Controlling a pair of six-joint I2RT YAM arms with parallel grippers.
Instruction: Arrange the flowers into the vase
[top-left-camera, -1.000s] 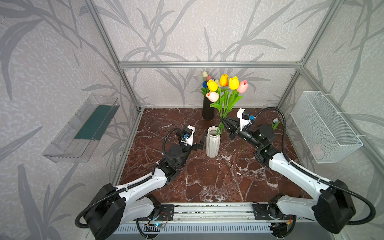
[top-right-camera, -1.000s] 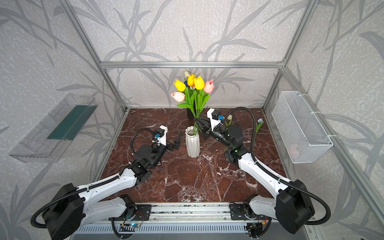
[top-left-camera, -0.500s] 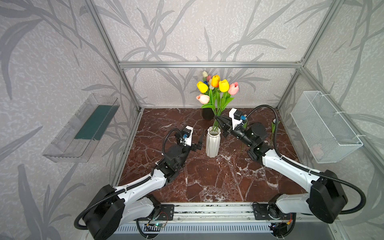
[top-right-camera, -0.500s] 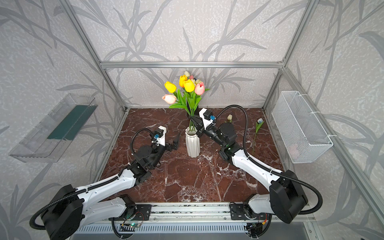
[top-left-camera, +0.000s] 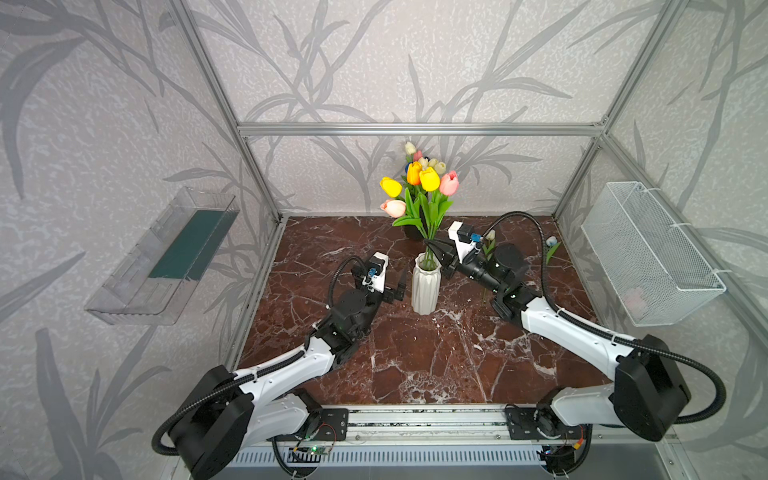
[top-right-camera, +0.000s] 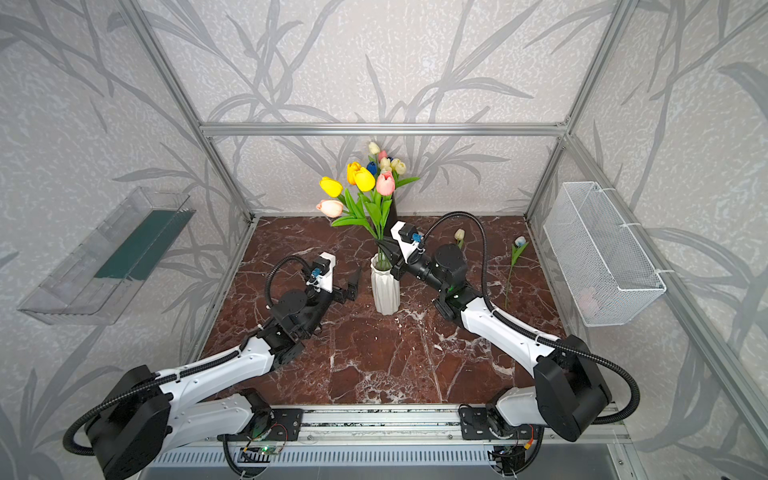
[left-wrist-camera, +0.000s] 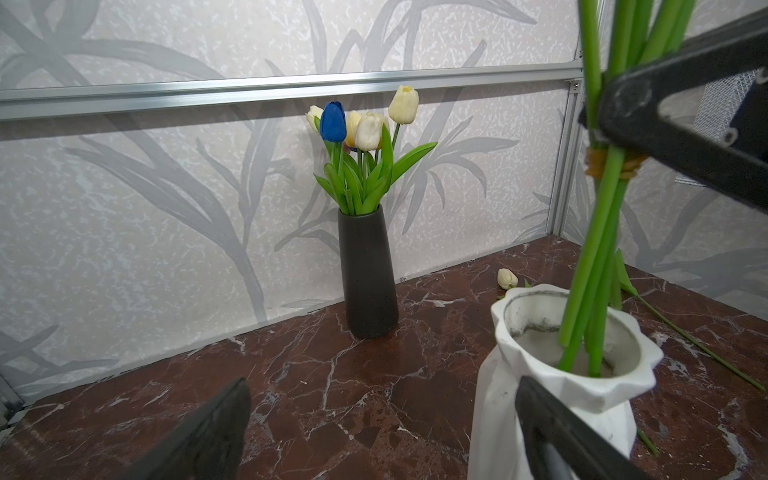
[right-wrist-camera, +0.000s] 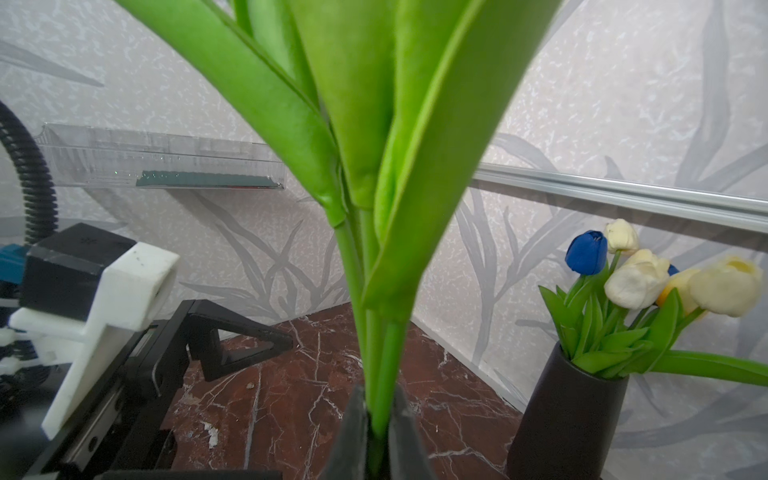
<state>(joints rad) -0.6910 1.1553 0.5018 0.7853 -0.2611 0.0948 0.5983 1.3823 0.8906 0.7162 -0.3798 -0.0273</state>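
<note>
Flowers (top-left-camera: 429, 179) pinched in right end effector (top-left-camera: 430, 246), seemingly in vase (top-left-camera: 426, 289) (left end effector (top-right-camera: 349, 289) agape)

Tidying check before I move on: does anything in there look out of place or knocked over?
Two stray flowers lie loose on the marble floor right of the upright white vase: a cream tulip and a pale blue tulip nearer the wire basket. Nothing looks spilled.

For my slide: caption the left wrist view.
Right arm's jaws clamp stems standing in the white vase; black vase of tulips behind.
</note>
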